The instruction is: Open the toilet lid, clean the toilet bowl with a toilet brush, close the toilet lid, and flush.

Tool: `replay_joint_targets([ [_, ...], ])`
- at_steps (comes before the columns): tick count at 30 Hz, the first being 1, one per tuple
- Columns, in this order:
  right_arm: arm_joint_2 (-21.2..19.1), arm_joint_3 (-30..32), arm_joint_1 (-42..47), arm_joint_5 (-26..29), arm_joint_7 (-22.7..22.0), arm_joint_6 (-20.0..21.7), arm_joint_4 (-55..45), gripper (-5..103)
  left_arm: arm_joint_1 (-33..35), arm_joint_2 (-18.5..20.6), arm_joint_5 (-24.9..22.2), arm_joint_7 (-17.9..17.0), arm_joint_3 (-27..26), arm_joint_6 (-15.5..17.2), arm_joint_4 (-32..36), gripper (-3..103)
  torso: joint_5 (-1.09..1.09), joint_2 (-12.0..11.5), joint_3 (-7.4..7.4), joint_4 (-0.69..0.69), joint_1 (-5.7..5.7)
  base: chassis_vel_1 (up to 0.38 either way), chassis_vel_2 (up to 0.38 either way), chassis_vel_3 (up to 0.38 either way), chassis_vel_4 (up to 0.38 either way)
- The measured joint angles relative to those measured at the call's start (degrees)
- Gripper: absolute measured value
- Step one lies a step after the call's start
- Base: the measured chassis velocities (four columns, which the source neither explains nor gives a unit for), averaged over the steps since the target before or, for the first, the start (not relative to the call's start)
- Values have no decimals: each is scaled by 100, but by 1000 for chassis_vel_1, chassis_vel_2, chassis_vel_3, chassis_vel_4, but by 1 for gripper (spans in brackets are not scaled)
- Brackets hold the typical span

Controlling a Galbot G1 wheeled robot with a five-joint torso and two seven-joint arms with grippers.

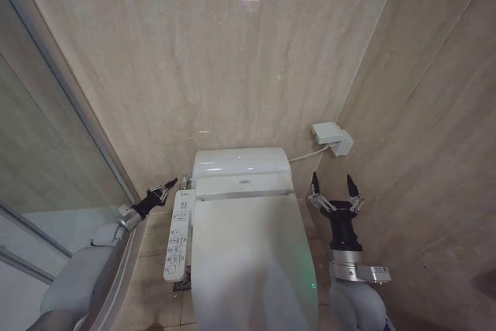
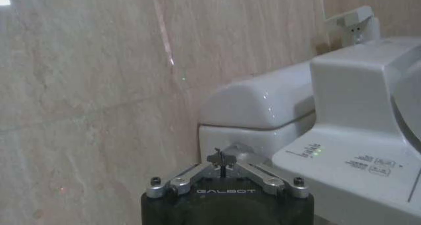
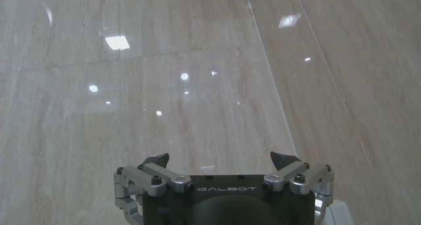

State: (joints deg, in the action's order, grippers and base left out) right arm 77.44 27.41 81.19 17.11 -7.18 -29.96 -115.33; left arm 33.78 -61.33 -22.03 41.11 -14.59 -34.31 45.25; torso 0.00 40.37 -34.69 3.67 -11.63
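— Head view: toilet lid (image 1: 252, 257) down flat over the toilet bowl (image 1: 308, 226), long axis running from the tank (image 1: 240, 162) at the wall toward the robot.

— And the pincers?

— Left pincer (image 1: 163, 190) beside the rear left corner, just behind the button panel (image 1: 178, 236), fingers pressed together on nothing. Right pincer (image 1: 333, 188) upright near the rear right corner, fingers spread wide, nothing between them.

— Confirmed at the wrists?

— Left wrist view: left pincer (image 2: 222, 161) closed, aimed at the tank's side (image 2: 253, 106). Right wrist view: right pincer (image 3: 222, 160) open, facing bare wall (image 3: 197, 77).

— Nearer arm?

— About equal, probably. Both level with the hinge end; liftable front edge lying back toward the robot. Brush nowhere spotted.
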Motion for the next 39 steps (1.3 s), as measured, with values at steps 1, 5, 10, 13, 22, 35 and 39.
replay_joint_targets([
  [1, 7, -1, 2, -6, 2, 0, 0, 100, -4, -16, 8, 8, 9, -2, -24, 0, 0, 0, 0, 0, 0, 0, 0, 0, 0],
  [5, 13, 2, 10, -14, 6, 0, 0, 100, -5, -69, 25, 25, 19, -3, -73, 0, 0, 0, 0, 0, 0, 0, 0, 0, 0],
  [10, 29, 4, 14, -19, 9, 1, -1, 100, 8, -92, 55, 39, 27, -12, -84, 0, 0, 0, 0, 0, 0, 0, 0, 0, 0],
  [13, 34, 6, 16, -22, 10, 1, -2, 100, 16, -94, 66, 44, 35, -15, -84, 0, 0, 0, 0, -1, 0, 0, 0, 0, 0],
  [22, 50, 4, 18, -31, 14, 4, -16, 100, 25, -113, 122, 60, 45, -24, -139, 0, 1, 0, 1, -1, 0, 0, 0, 0, 0],
  [35, 58, 3, -6, -34, 18, 18, -4, 100, -36, -219, 170, 67, 65, -24, -313, 0, -1, -1, 0, 0, 0, 0, 0, 0, 0],
  [39, 56, 5, -6, -33, 18, 19, 7, 100, -49, -241, 171, 67, 75, -24, -340, 0, -1, -1, 0, 0, 0, 0, 0, 0, 0],
])
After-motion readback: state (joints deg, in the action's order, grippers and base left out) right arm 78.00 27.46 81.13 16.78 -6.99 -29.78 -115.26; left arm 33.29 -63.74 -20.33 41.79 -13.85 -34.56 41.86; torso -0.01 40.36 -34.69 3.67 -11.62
